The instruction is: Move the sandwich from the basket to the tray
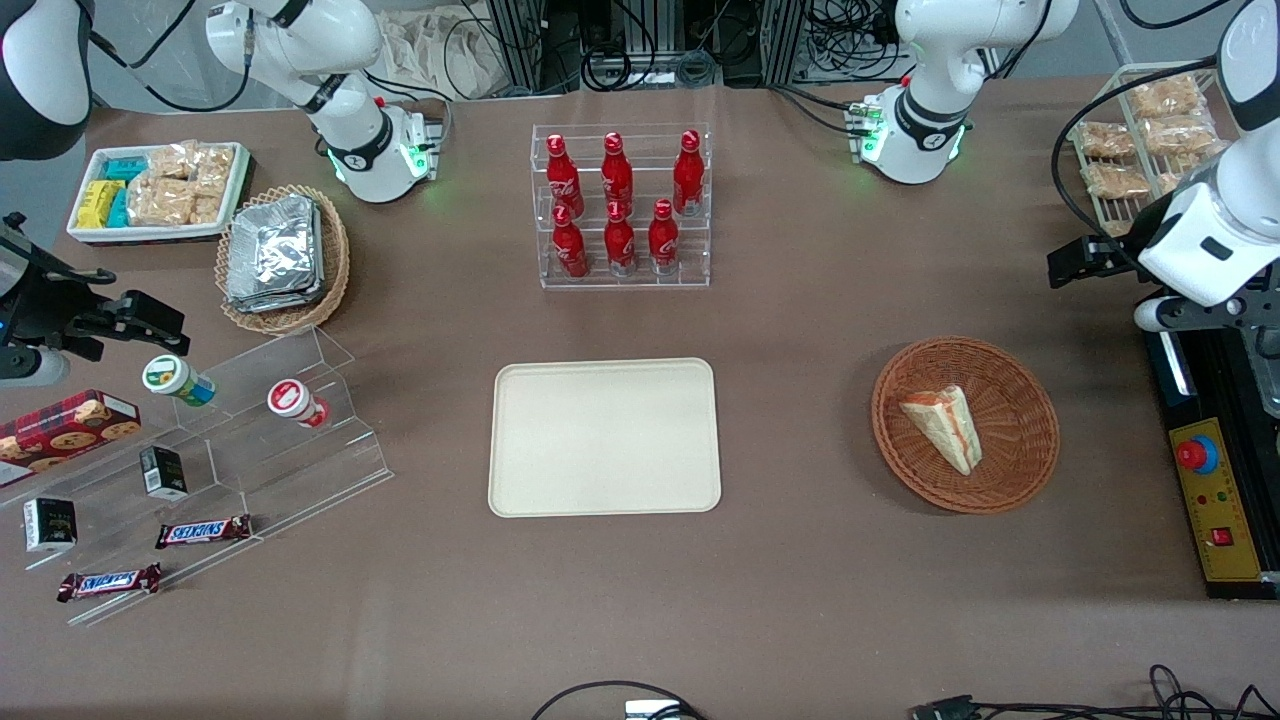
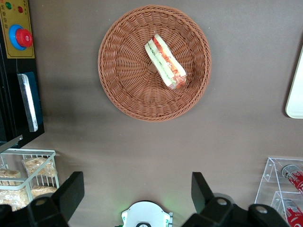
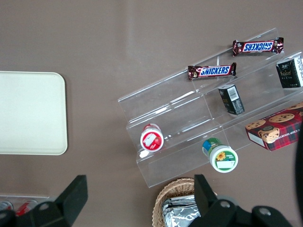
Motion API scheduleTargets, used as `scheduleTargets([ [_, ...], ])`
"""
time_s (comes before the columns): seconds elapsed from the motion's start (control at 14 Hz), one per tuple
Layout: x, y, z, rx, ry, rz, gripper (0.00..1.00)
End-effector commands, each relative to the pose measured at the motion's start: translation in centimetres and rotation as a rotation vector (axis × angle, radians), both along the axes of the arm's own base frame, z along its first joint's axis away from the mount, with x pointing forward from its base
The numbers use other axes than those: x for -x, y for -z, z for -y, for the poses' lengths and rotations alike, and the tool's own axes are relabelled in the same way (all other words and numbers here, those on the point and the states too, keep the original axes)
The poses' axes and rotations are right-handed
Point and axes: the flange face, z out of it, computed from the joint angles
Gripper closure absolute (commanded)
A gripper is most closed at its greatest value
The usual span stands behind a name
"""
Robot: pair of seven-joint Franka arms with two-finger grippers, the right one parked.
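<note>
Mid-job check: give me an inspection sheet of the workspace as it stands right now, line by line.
Surface: brown table, flat, no spills seen.
Job's things: sandwich lies in the basket; tray bare.
Clutter: bottle rack, foil-packet basket, snack bin, acrylic steps with Snickers bars, wire rack.
Grippers: gripper open, high above the table, away from the basket.
Cables: loops at the table edge nearest the front camera.
Surroundings: control box with a red stop button.
</note>
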Motion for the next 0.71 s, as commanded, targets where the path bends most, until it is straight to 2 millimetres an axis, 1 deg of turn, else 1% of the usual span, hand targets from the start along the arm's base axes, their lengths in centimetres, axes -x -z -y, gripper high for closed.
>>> scheduleTargets([
  [0.0, 0.39, -0.18, -0.15, 0.01, 0.006, 0.013, 0.0],
  [0.14, 0.18, -0.37, -0.1, 0.014, 0.006, 0.021, 0.0],
  [0.29, 0.21, -0.16, -0.02, 0.014, 0.007, 0.016, 0.0],
  [0.64, 0.13, 0.14, -0.5, 0.014, -0.006, 0.01, 0.0],
])
